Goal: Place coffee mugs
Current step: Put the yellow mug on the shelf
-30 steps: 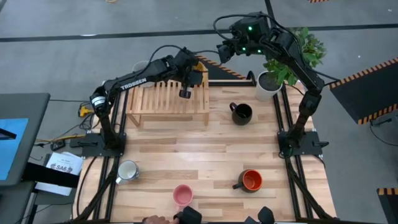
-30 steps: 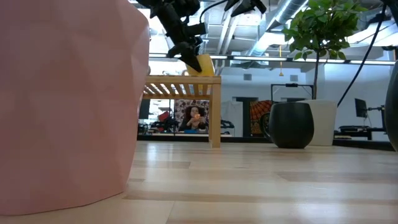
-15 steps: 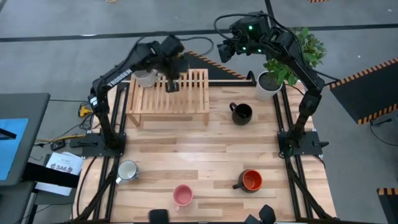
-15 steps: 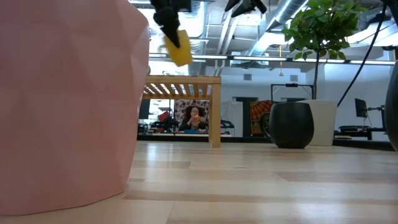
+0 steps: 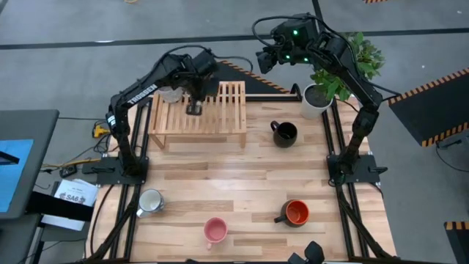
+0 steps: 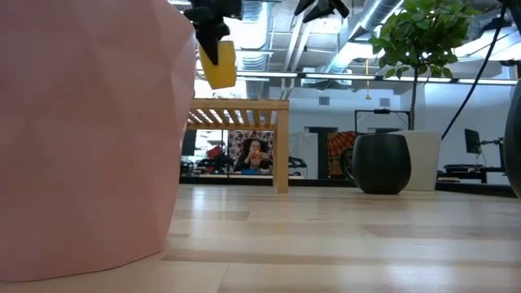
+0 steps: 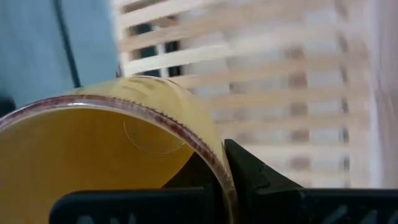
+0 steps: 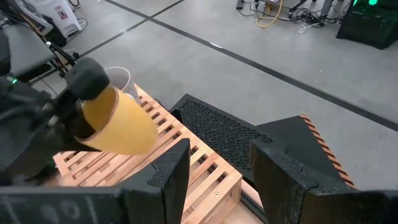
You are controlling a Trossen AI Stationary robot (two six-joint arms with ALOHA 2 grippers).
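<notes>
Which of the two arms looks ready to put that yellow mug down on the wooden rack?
The left. Its hand already grips the yellow mug above the wooden rack; the right hand hangs open and empty behind the table.

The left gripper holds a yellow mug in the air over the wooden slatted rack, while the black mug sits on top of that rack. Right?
Not quite. The black mug stands on the table beside the wooden rack, as the high view shows. The left gripper does hold the yellow mug above the rack.

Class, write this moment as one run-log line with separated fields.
left gripper: shut on yellow mug, above wooden rack | right gripper: open, raised at table's far edge
</notes>
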